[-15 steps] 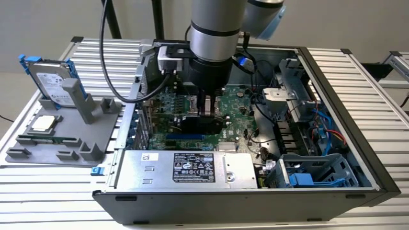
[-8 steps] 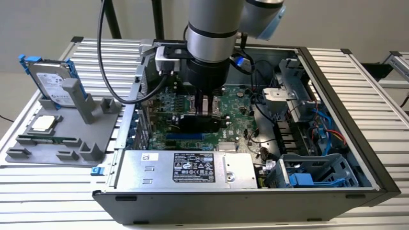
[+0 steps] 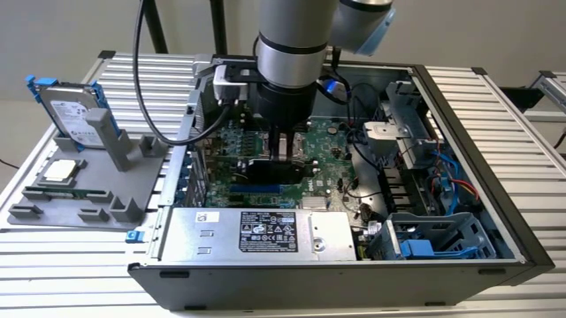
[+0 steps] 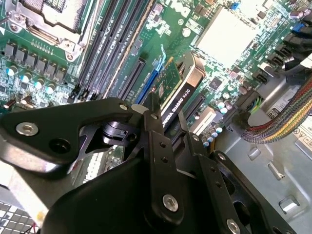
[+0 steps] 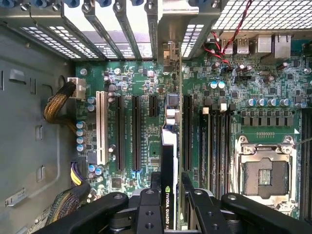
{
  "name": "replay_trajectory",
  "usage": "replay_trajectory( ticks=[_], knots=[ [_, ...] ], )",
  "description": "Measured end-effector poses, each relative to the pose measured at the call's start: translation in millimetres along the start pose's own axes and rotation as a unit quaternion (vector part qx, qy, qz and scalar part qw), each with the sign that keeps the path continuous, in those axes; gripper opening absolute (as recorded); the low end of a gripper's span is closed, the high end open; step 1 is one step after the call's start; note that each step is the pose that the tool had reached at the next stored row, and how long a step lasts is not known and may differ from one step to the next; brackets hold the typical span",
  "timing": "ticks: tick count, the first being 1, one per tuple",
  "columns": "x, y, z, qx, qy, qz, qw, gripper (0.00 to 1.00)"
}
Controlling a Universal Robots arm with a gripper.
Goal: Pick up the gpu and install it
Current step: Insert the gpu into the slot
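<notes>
The gpu (image 5: 169,161) stood on edge between the fingers of the tool (image 5: 168,191), which was closed on its upper edge, inside the open computer case (image 3: 495,218) and directly over the motherboard (image 5: 253,87). In both wrist views we saw the card's black face with its printed strip held upright, its lower edge lined up with the blue slot (image 4: 146,83) seen in the second wrist view. Whether the edge connector had entered the slot, fully or at all, we could not tell. The far end of the card reached toward the row of rear bracket openings (image 5: 122,29) at the case wall.

So the pick-up was done, but whether the insertion had begun we could not say; the tool had not let go.

In the exterior view the arm (image 3: 287,46) dropped straight down into the case, behind the silver power supply (image 3: 256,232). On the surface at the exterior view's left, the grey parts holder (image 3: 84,199) carried a hard drive (image 3: 71,112), a processor (image 3: 58,171) and a memory stick (image 3: 66,193).
</notes>
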State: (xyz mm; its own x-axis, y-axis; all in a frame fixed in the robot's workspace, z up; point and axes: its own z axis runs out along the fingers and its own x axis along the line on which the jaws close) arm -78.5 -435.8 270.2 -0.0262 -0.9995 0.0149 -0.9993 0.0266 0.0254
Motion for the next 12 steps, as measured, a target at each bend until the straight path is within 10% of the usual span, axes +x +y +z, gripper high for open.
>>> replay_trajectory(
  ticks=[12],
  knots=[
    [0.1,5.7,3.7,0.0000,0.0000,0.000,1.0000,0.00]
  ],
)
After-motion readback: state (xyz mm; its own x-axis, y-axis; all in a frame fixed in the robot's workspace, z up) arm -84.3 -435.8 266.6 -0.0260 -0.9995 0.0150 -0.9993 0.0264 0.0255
